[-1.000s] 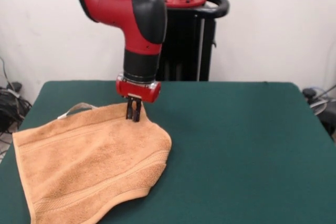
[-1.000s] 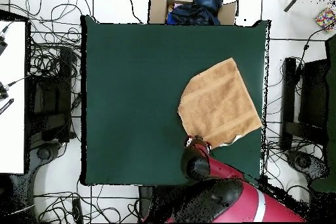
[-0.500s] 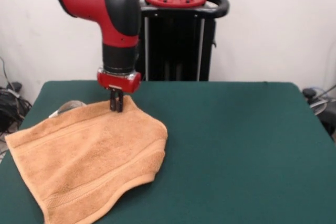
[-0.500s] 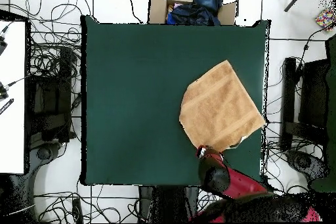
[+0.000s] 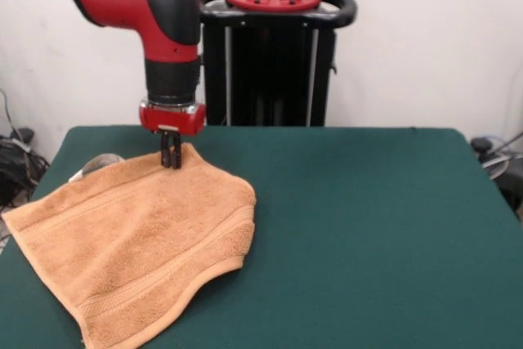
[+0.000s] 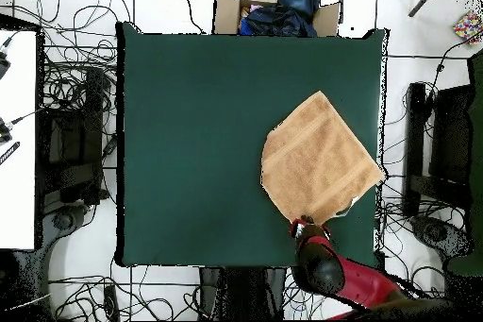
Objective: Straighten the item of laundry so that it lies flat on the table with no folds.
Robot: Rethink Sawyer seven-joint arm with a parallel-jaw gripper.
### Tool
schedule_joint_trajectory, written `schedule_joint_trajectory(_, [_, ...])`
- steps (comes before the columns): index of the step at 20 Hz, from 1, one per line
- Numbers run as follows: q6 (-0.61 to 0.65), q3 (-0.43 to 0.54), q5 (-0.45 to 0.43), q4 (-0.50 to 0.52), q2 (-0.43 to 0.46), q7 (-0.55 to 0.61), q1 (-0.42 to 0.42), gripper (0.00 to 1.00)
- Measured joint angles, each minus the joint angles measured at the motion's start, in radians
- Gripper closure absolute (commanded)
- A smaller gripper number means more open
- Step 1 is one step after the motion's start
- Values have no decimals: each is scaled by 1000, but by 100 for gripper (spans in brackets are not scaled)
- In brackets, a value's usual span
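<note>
The orange-tan towel [image 5: 135,239] lies on the dark green table [image 5: 368,226] at the front view's left, its left corner at the table's edge. It looks doubled over, with a rounded fold along its right side and stripe bands near the front edge. My gripper [image 5: 170,158] is shut on the towel's far corner, holding it just above the table. A pale loop [image 5: 96,164], perhaps the tag, shows at the towel's far left. In the overhead view the towel [image 6: 319,160] is at the table's right [image 6: 189,129], with my gripper [image 6: 302,227] at its lower corner.
The robot's black pedestal [image 5: 274,55] stands behind the table's far edge. In the overhead view a cardboard box with dark clothes [image 6: 275,8] sits beyond the table's top edge, and cables [image 6: 75,92] lie on the floor at its left.
My gripper has pulled the towel's far corner to the left and toward the robot's side in the front view. The towel has slid along and turned with it.
</note>
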Motion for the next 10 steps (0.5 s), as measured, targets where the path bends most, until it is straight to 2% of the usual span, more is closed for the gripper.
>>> schedule_joint_trajectory(2, [-1, 22, -35, 1, 1, 0, -32, 100])
schedule_joint_trajectory(5, [2, 35, -41, 5, 1, 0, -51, 100])
schedule_joint_trajectory(10, [-1, 19, -28, 5, 0, 0, -30, 100])
